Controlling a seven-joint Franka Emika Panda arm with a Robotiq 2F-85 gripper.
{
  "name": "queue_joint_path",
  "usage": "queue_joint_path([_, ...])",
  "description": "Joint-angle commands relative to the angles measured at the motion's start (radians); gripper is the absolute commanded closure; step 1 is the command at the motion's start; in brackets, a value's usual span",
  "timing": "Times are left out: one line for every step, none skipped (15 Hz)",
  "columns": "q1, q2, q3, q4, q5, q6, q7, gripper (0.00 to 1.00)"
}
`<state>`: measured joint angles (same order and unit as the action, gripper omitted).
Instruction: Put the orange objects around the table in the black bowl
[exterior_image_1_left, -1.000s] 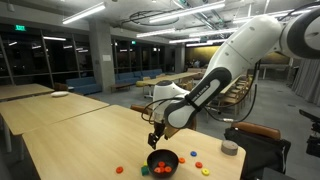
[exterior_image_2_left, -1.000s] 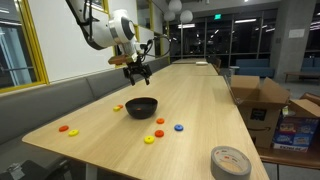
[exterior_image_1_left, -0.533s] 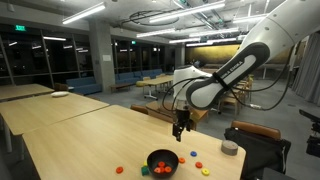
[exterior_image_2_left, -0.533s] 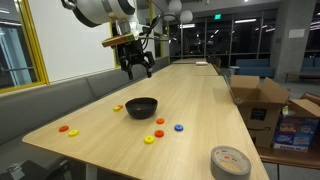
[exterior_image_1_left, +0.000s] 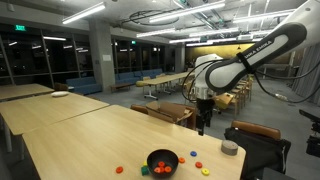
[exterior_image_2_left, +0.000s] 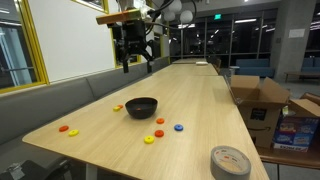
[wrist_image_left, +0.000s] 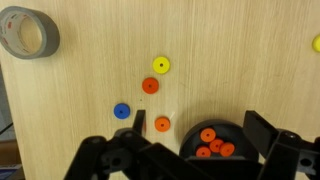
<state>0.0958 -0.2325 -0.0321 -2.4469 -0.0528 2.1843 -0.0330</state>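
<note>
The black bowl (wrist_image_left: 228, 131) sits on the pale wood table (wrist_image_left: 80, 90) and holds several orange pieces (wrist_image_left: 208, 135). It also shows in both exterior views (exterior_image_1_left: 162, 160) (exterior_image_2_left: 141, 107). Two orange pieces (wrist_image_left: 150, 86) (wrist_image_left: 162, 124) lie loose on the table beside it. More orange pieces lie at the table's end (exterior_image_2_left: 64, 128) (exterior_image_1_left: 120, 169) and near the bowl (exterior_image_2_left: 160, 121) (exterior_image_1_left: 192, 153). My gripper (wrist_image_left: 200, 128) is open and empty, high above the table (exterior_image_1_left: 203, 127) (exterior_image_2_left: 137, 66), well clear of the bowl.
A grey tape roll (wrist_image_left: 28, 32) (exterior_image_2_left: 229, 161) lies near a table corner. Yellow pieces (wrist_image_left: 161, 65) (exterior_image_2_left: 149, 139) and a blue piece (wrist_image_left: 122, 111) (exterior_image_2_left: 179, 127) lie among the orange ones. Cardboard boxes (exterior_image_2_left: 262, 100) stand beside the table, and a chair (exterior_image_1_left: 250, 135) at its end.
The arm has risen from just above the bowl and swung away along the table. The gripper now hangs much higher. Nothing on the table has moved.
</note>
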Motion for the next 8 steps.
queue_joint_path([-0.028,-0.128,-0.007,-0.071,0.058,-0.027,-0.081,0.0])
queue_joint_path([-0.031,-0.142,-0.011,-0.078,0.068,-0.031,-0.094,0.0])
queue_joint_path([-0.034,-0.155,-0.012,-0.086,0.074,-0.034,-0.1,0.0])
queue_joint_path([-0.035,-0.165,-0.015,-0.093,0.079,-0.036,-0.108,0.0])
queue_joint_path([-0.038,-0.175,-0.018,-0.101,0.081,-0.035,-0.114,0.0])
queue_joint_path([-0.039,-0.183,-0.02,-0.109,0.081,-0.032,-0.115,0.0])
queue_joint_path([-0.043,-0.188,-0.019,-0.117,0.074,-0.027,-0.109,0.0])
queue_joint_path([-0.047,-0.192,-0.019,-0.125,0.071,-0.024,-0.101,0.0])
